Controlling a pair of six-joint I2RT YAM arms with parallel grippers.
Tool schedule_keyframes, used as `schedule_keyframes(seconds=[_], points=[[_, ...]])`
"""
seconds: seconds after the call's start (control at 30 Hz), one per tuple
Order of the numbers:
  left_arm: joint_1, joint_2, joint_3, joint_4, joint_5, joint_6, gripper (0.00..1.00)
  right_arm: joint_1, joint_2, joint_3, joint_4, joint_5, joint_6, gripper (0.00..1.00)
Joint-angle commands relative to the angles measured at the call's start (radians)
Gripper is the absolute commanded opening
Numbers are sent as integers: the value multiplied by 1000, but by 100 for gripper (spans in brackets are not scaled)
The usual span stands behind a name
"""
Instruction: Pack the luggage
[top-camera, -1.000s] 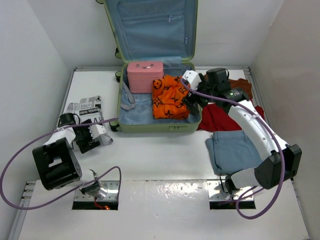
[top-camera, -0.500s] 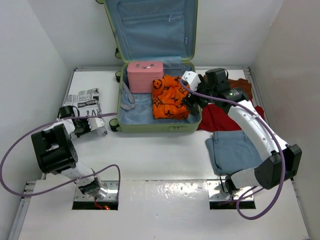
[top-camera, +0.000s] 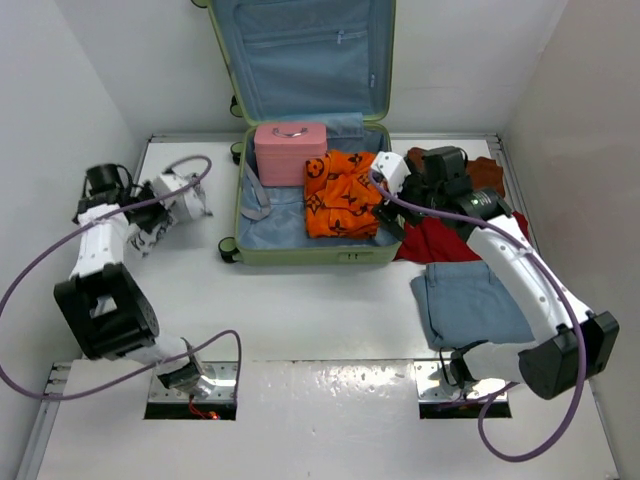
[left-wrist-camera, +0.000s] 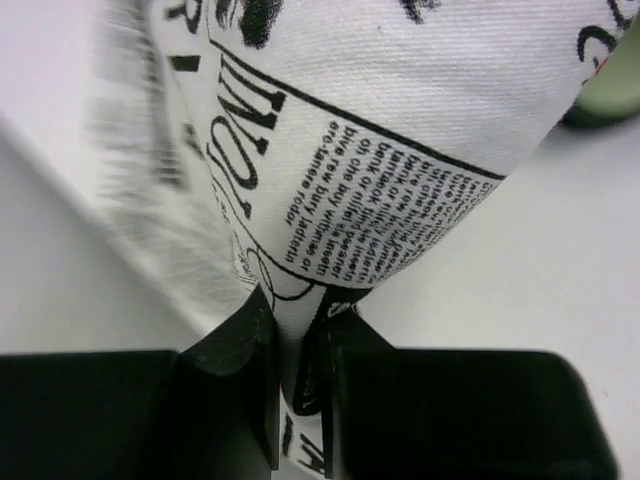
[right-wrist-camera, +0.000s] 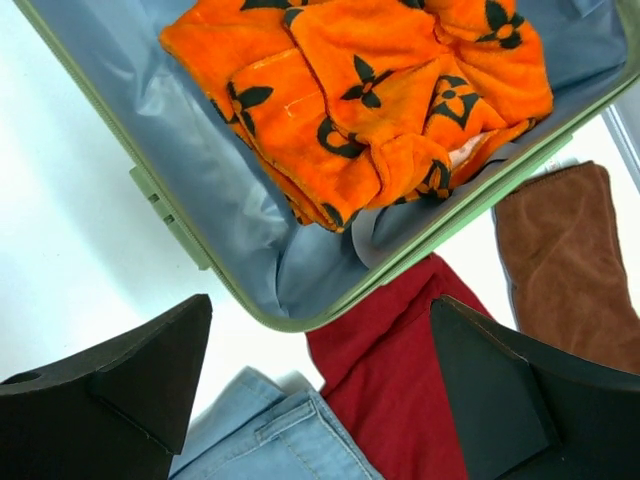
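Note:
The luggage (top-camera: 300, 255) lies open in the middle, its light-green shell lined in blue and its lid (top-camera: 305, 60) standing up at the back. Inside it sit a pink case (top-camera: 290, 152) and an orange patterned cloth (top-camera: 340, 195). My left gripper (top-camera: 178, 197) hangs left of the luggage, shut on a white newspaper-print cloth (left-wrist-camera: 400, 150) that is pinched between its fingers (left-wrist-camera: 240, 360). My right gripper (right-wrist-camera: 320, 300) is open and holds nothing. It hovers over the luggage's front right corner (right-wrist-camera: 300, 320), with the orange cloth (right-wrist-camera: 350, 90) beyond it.
Right of the luggage lie a red cloth (top-camera: 440, 240), a brown cloth (top-camera: 485, 172) and folded light-blue jeans (top-camera: 470, 300). White walls close in on the left, back and right. The arm bases stand at the near edge.
My left gripper has shut on the newspaper-print cloth and carried it up and toward the back left. The right gripper has drawn slightly right, away from the orange cloth.

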Motion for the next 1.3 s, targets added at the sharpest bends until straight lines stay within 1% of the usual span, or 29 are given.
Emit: schedule_keyframes(seconds=[0.0, 0.17, 0.27, 0.37, 0.4, 0.47, 0.5, 0.57, 0.6, 0.63, 0.7, 0.73, 0.8, 0.83, 0.87, 0.93, 0.97, 1.0, 1.1, 1.13, 1.23, 1.27], points=[[-15, -187, 128, 4, 192, -187, 0, 2, -51, -23, 6, -3, 2, 89], [-87, -346, 203, -5, 201, -183, 0, -9, -101, -58, 0, -3, 5, 89], [-188, -390, 293, -15, 146, -248, 0, -18, -149, -98, -3, -1, 5, 89], [-245, -390, 359, -15, 118, -299, 0, -25, -176, -123, -1, -1, 5, 89], [-282, -378, 400, 3, 106, -337, 0, -28, -186, -136, 3, -4, 3, 89], [-320, -367, 430, 60, 92, -378, 0, -38, -197, -149, 3, -3, 0, 89], [-368, -352, 456, 79, 79, -408, 0, -38, -206, -158, 5, -3, 0, 89], [-417, -329, 484, 111, 25, -430, 0, -47, -210, -172, 8, -3, -3, 89], [-472, -295, 508, 141, -1, -439, 0, -54, -210, -178, 15, -4, -4, 89], [-498, -275, 522, 142, -52, -439, 0, -55, -207, -183, 17, -6, -8, 89], [-546, -232, 543, 183, -102, -439, 0, -67, -200, -190, 20, -9, -9, 89], [-588, -193, 553, 200, -151, -439, 0, -70, -194, -190, 22, -17, -5, 89], [-629, -154, 553, 252, -213, -439, 0, -74, -181, -189, 25, -20, -1, 89], [-671, -115, 553, 302, -298, -439, 0, -84, -174, -186, 22, -23, -1, 89], [-688, -94, 553, 335, -337, -439, 0, -84, -166, -186, 25, -26, -4, 89], [-722, -64, 553, 411, -400, -428, 0, -90, -152, -177, 22, -29, -3, 89], [-722, -54, 553, 412, -412, -412, 0, -91, -146, -172, 22, -32, -6, 89], [-738, -54, 544, 412, -412, -396, 0, -96, -143, -169, 17, -34, -3, 89], [-774, -82, 429, 412, -402, -317, 0, -105, -144, -167, 12, -37, -6, 89], [-785, -124, 337, 412, -393, -254, 0, -107, -152, -167, 9, -40, -8, 89], [-814, -192, 206, 355, -319, -166, 0, -120, -160, -187, 3, -44, -15, 89], [-831, -217, 147, 299, -319, -128, 0, -125, -164, -193, 3, -46, -17, 89]])
